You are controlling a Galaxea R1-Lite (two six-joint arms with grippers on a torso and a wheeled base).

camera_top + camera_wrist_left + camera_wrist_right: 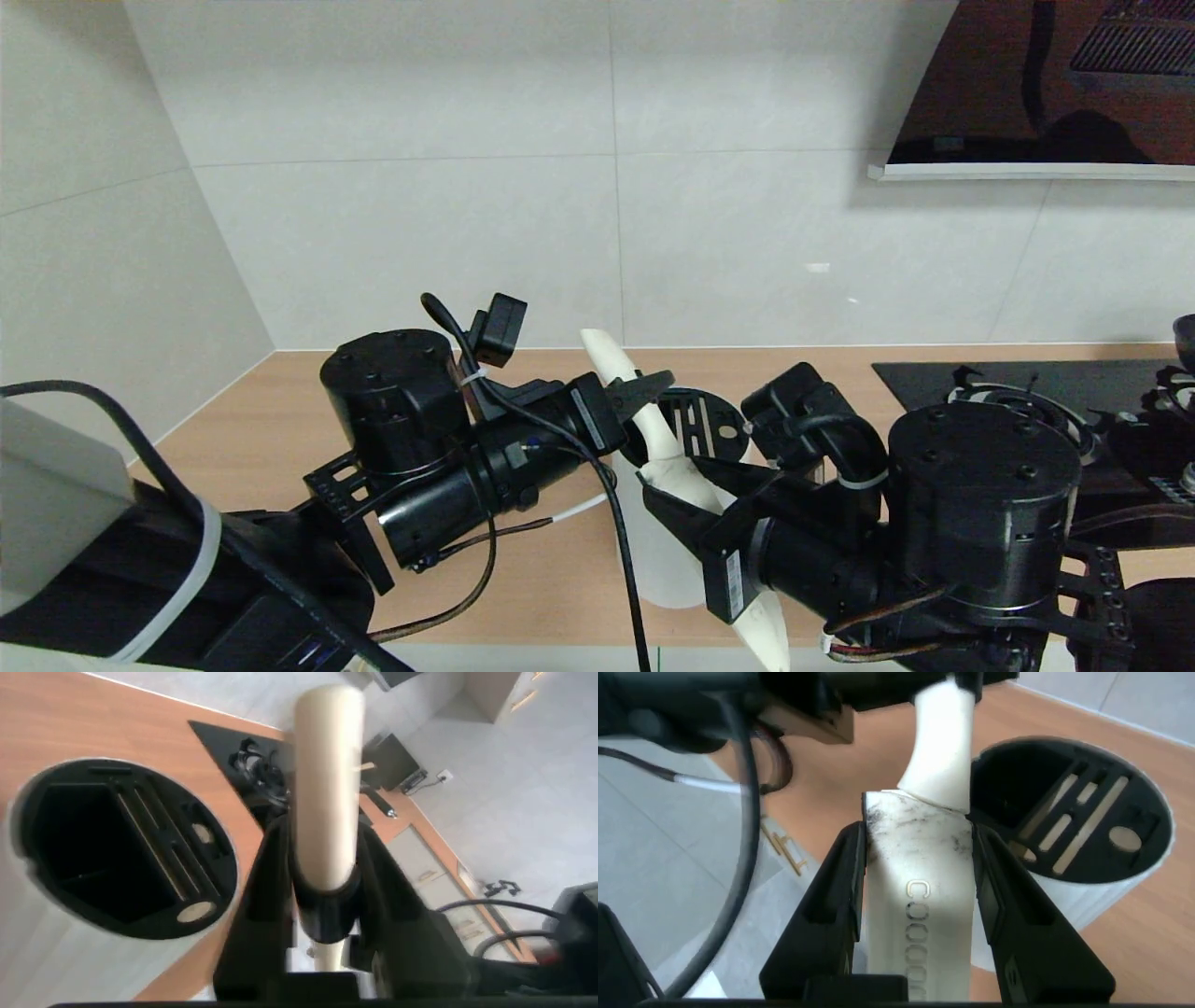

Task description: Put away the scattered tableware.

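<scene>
I have the cream spatula pinched by both: left tool on its handle, right tool on the blade, tilted lengthwise just above the cutlery holder.

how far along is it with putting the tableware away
Done: nothing yet, as far as shows; the utensil holder's slots look empty. In hand: the white spatula, clamped by the left hand on its handle and the right hand on its blade, close to the holder. Left: one hand must let go and the spatula go into a slot.
</scene>
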